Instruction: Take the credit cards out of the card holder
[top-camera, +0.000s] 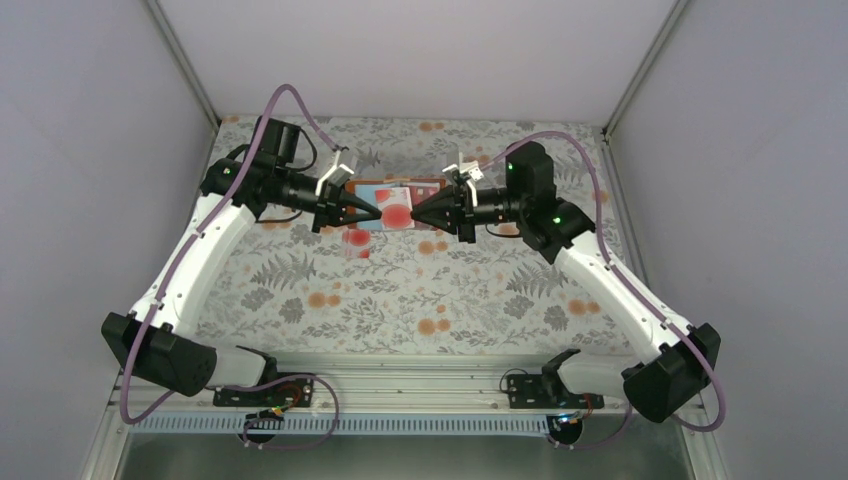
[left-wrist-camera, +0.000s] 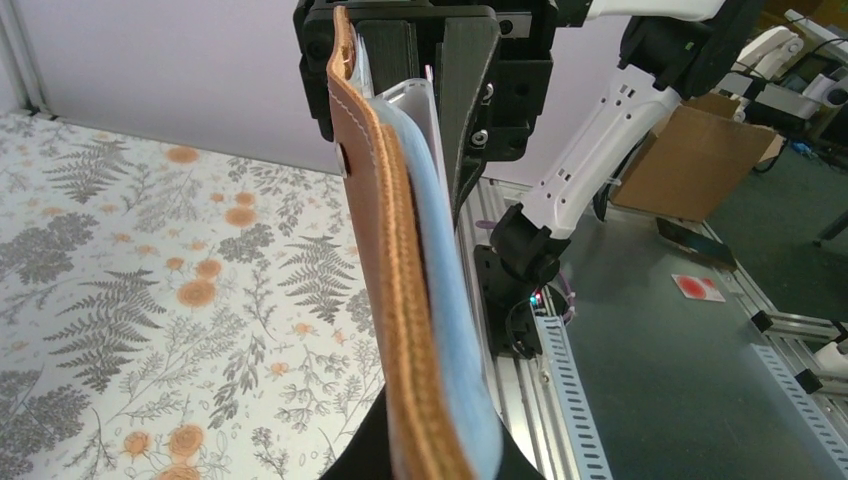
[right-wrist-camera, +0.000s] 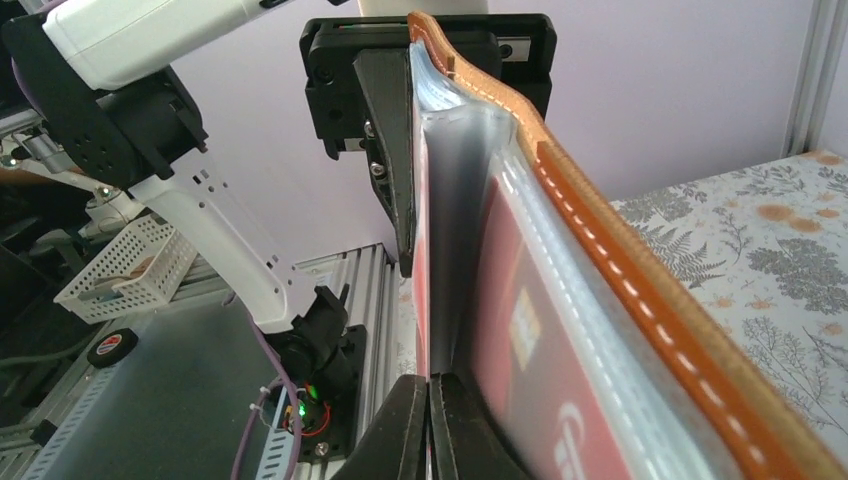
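So at this point both arms had the card holder hoisted off the floral tablecloth, over the far middle of the table, opened out between them. The left gripper was clamped tight on its left end, leather and blue-grey sleeve together going by the left wrist view. The right gripper came in from the right, fingers pinched down to almost nothing on a thin inner leaf. Couldn't tell if that was only plastic or a card edge too.

The pale card with red blotches showed in the middle of the holder from above. The red card sat in a clear sleeve against the leather in the right wrist view. Something pale with red spots lay on the cloth just near of the holder. Maybe a card, but too small to be sure.

What worried me: if the right fingers only had sleeve, pulling would stretch or tear the plastic and the card would stay put. With the two arms tugging opposite ways, the slick leather could also slip out of the left pinch and the holder would drop. And with it in mid-air, any card that slid free could land anywhere, possibly off the near edge.
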